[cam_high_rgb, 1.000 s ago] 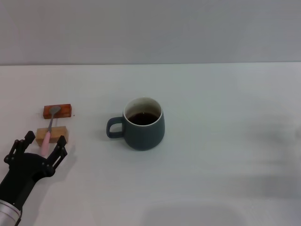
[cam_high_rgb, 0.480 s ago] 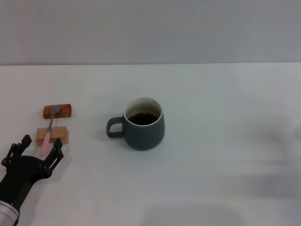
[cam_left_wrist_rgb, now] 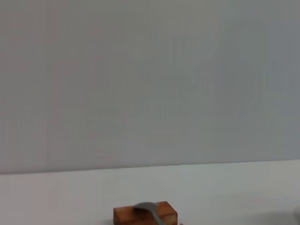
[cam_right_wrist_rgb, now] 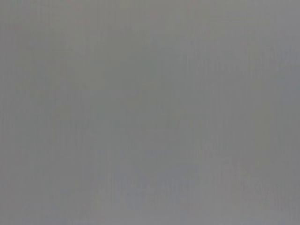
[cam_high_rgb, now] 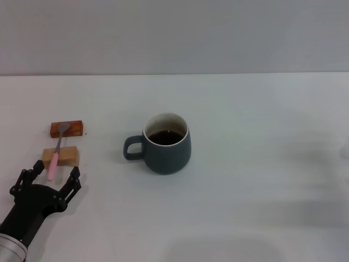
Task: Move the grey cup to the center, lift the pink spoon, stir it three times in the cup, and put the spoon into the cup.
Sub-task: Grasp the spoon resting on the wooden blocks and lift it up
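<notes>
At table's left edge, left gripper (cam_high_rgb: 50,176) jaws spread, straddling pink spoon (cam_high_rgb: 56,154) handle tip. Risk: closing off-centre flips spoon off wooden blocks (cam_high_rgb: 61,156).

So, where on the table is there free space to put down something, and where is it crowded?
The widest bare patch of the table lies right of the grey cup, and the strip behind the cup is bare too. The left side is crowded: pink spoon on two wooden blocks, open left gripper at its handle end.
</notes>
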Robot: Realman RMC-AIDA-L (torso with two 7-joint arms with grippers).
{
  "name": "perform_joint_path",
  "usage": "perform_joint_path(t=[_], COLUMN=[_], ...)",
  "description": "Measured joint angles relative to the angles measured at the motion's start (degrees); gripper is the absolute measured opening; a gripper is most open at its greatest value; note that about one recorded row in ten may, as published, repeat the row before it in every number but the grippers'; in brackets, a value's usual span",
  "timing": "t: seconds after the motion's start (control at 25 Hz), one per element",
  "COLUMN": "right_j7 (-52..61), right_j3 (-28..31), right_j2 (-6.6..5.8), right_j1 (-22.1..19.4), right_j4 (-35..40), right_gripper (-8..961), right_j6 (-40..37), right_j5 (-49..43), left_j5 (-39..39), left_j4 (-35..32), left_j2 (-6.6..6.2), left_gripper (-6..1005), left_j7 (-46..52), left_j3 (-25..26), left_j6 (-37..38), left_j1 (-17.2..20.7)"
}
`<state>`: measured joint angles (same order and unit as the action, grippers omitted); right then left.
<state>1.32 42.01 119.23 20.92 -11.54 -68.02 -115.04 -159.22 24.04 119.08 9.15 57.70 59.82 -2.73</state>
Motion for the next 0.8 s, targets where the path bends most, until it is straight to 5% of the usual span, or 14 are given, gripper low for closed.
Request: perform_joint_path(t=[0.8], right_j7=[0.0], right_j3=[0.4], right_j2=[-0.05], right_j1=[0.3], right_j4=[0.6], right_gripper=[0], right_j6=[0.0], right_j5=[0.0], left_j5=[5.2], left_j4=[-0.1], left_j2=[0.00], left_gripper=[724], left_j7=[-4.7], left_j3=[-3.4], left_j6=[-0.2], left_j1=[-1.2])
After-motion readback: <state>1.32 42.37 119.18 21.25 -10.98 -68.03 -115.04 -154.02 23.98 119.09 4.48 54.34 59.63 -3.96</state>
